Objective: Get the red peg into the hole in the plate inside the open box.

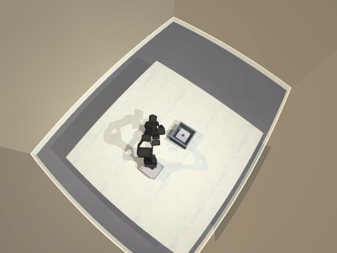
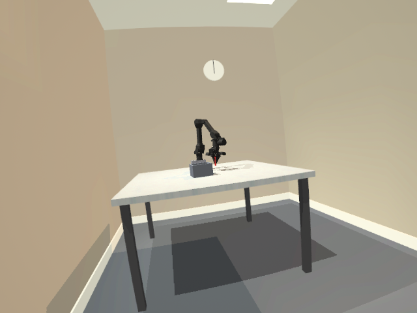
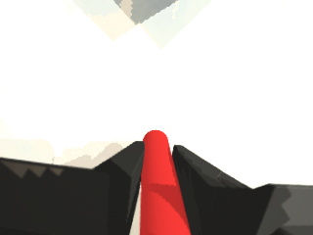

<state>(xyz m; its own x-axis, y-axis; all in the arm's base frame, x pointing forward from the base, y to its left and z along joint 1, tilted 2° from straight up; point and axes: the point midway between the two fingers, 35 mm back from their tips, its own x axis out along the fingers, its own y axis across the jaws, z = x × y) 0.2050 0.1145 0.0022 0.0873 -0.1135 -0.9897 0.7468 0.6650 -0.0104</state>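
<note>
Arm [image 1: 148, 132] [image 2: 199, 134]: black, low sheen, blocky links with rounded, drum-like joint housings. One link is an open fork. Gripper [image 1: 157, 135] [image 2: 215, 163] [image 3: 157, 152]: black, with faceted fingers narrowing to blunt tips. Base plate [image 1: 152, 175]: pale pinkish grey, flat, four-sided; in the top view, small dark fastener spots at ten, two and six o'clock.
</note>
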